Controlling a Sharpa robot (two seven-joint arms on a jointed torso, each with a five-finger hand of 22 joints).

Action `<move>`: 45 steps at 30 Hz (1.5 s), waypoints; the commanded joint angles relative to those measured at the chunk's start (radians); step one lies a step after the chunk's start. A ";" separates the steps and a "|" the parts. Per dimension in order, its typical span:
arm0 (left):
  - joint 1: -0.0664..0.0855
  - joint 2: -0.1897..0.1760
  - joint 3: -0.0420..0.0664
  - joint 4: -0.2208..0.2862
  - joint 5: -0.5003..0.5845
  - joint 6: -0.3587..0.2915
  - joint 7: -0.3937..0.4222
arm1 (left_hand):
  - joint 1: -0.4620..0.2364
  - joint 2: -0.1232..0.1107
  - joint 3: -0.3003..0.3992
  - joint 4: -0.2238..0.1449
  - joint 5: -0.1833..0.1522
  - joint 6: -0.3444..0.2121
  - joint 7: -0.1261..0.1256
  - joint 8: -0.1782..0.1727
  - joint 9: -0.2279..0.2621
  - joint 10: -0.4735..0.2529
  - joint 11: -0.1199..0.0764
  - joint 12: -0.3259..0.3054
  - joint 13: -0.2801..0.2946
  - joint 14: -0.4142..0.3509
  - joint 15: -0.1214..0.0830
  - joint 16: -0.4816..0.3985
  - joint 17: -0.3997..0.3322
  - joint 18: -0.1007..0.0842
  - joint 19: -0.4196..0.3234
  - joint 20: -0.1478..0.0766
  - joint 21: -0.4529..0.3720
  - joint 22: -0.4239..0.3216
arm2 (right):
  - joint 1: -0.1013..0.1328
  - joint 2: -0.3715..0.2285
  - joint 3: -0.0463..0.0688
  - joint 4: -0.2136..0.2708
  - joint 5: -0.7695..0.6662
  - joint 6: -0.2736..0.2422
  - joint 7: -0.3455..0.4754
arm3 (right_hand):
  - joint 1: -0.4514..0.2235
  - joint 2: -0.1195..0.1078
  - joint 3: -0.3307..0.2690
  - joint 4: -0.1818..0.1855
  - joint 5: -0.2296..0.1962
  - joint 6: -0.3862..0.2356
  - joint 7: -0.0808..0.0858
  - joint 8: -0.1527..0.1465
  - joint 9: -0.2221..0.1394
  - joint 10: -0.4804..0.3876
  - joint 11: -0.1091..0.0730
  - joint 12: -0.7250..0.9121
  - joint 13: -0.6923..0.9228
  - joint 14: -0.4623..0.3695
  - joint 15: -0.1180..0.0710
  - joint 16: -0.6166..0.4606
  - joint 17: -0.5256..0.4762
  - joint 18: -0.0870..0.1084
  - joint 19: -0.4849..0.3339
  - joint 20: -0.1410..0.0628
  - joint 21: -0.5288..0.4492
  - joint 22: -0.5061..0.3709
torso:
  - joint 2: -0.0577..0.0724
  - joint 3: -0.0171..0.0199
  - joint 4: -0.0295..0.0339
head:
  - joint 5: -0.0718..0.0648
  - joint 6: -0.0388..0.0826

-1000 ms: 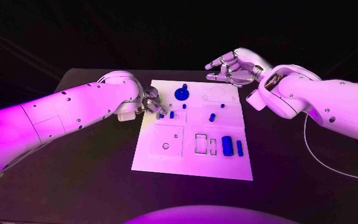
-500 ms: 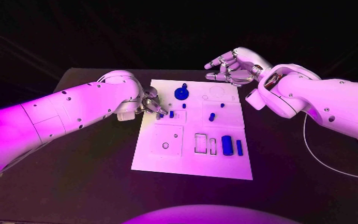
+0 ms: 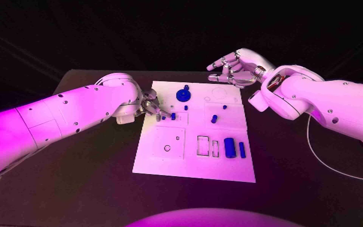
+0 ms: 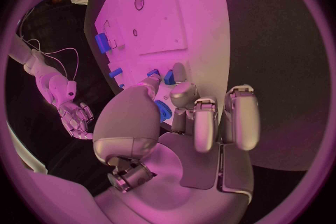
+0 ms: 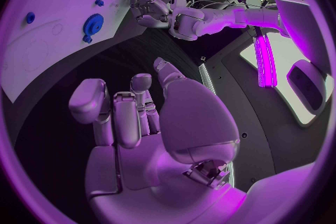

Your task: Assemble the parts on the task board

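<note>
Your left hand (image 3: 151, 106) sits at the left edge of the white rectangular task board (image 3: 193, 164), fingers drawn close together around a small blue peg-shaped part (image 4: 162, 110). In the left wrist view that part lies between the thumb and the nearest fingertips (image 4: 183, 92), which have let go of it, and it stands in the board. Another small blue peg (image 3: 173, 116) stands just beside them. Your right hand (image 3: 238, 68) hovers above the board's far right corner, fingers curled loosely apart, holding nothing.
</note>
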 commanded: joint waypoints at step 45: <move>-0.034 0.052 -0.010 -0.023 -0.258 -0.456 0.641 | 0.508 -0.058 0.034 -0.172 -0.019 -0.125 0.134 -0.333 -0.356 -0.335 0.143 -0.809 -0.869 -0.251 0.108 -0.874 -0.628 0.129 -0.326 0.096 -0.939 -0.672 | -0.005 0.009 -0.001 -0.017 0.011 0.000 0.015 | 0.010 0.018 0.006 -0.004 0.006 0.004 0.000 0.003 -0.003 -0.031 -0.001 -0.045 -0.039 0.041 -0.005 -0.015 -0.012 0.005 -0.017 -0.001 -0.019 -0.020 | 0.001 0.0019 -0.0018 | -0.025 0.026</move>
